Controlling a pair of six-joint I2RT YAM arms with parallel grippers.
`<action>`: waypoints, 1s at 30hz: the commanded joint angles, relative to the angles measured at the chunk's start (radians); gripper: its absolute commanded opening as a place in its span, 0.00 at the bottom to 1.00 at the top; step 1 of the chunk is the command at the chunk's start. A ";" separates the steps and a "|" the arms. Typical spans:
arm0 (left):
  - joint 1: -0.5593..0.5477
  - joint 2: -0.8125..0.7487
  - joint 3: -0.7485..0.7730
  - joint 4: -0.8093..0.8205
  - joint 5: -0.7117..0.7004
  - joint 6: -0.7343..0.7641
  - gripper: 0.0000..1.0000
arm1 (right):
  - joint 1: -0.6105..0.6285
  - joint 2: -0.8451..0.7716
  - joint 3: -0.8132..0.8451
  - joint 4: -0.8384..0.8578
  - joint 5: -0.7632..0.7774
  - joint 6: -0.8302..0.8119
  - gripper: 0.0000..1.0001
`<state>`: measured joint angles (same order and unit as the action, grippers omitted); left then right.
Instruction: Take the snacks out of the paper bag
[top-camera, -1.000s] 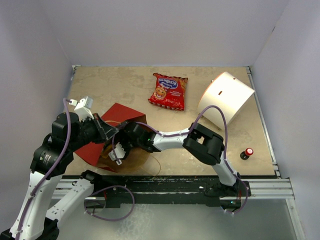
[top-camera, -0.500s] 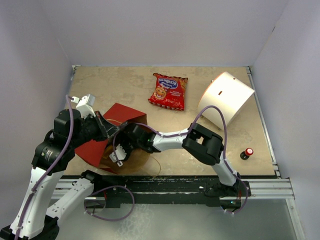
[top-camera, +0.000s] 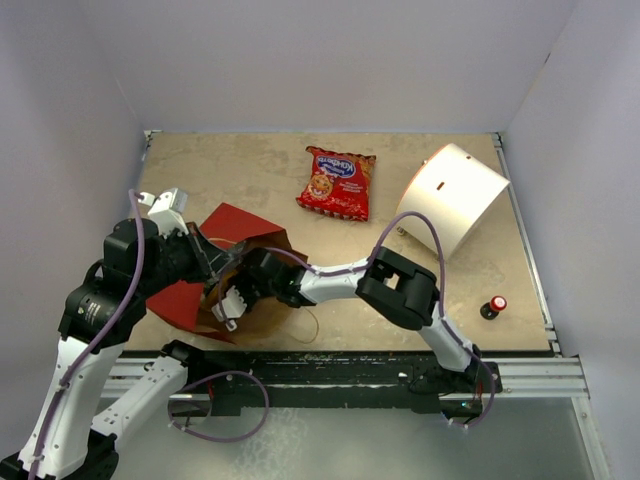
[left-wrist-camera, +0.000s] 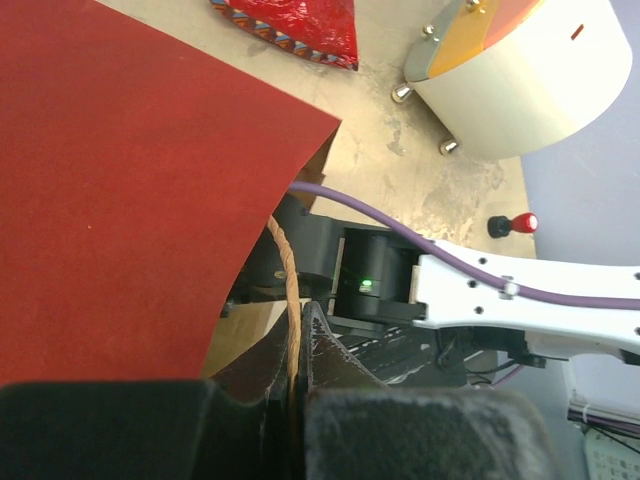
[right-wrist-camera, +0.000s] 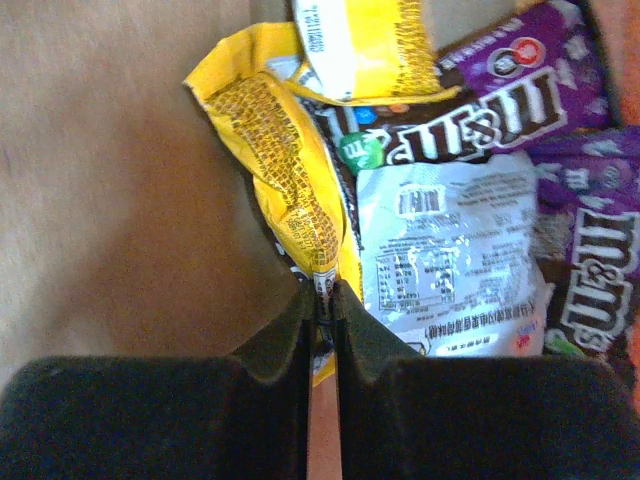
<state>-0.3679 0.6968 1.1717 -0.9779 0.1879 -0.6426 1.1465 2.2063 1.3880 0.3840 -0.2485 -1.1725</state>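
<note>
A pale, speckled counter (top-camera: 250, 170) sits boxed in by plain white walls (top-camera: 330, 60), with both arms bolted along its near edge. Nearest, on the left, the paper bag (top-camera: 240, 222) lies on its side, red outside and brown inside, its mouth turned toward the right. The left pincer (left-wrist-camera: 298, 310) has its fingers pressed together on the bag's thin brown loop handle (left-wrist-camera: 283, 260), just beside the upper edge of the mouth. The right arm reaches across and into the opening, and the right pincer (right-wrist-camera: 322, 295) is deep inside, clamped on the crinkled edge of a yellow candy packet (right-wrist-camera: 280, 170). Beside that packet lies another showing its silvery printed back (right-wrist-camera: 450, 250), and purple packets (right-wrist-camera: 590, 270) are crowded deep in the bag's interior. All of these are inside the bag. Over by the near right edge of the counter a small red-capped black object (top-camera: 491, 306) stands alone. Farther back, near the middle, a red cookie bag (top-camera: 338, 182) lies flat on the counter, well apart from the paper bag. At the far right a white cylinder (top-camera: 455, 195) lies tipped on its side.
</note>
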 joint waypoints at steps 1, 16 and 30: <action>-0.003 0.000 0.045 0.012 -0.045 0.051 0.00 | -0.001 -0.161 -0.036 0.000 0.028 0.024 0.11; -0.004 -0.016 -0.001 0.066 -0.067 0.139 0.00 | 0.022 -0.644 -0.307 -0.175 0.067 0.284 0.02; -0.002 0.041 -0.041 0.131 -0.070 0.155 0.00 | 0.029 -1.187 -0.473 -0.517 0.268 0.560 0.00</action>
<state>-0.3679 0.7292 1.1282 -0.9184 0.1268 -0.5114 1.1732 1.1351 0.9424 -0.0380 -0.0895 -0.7341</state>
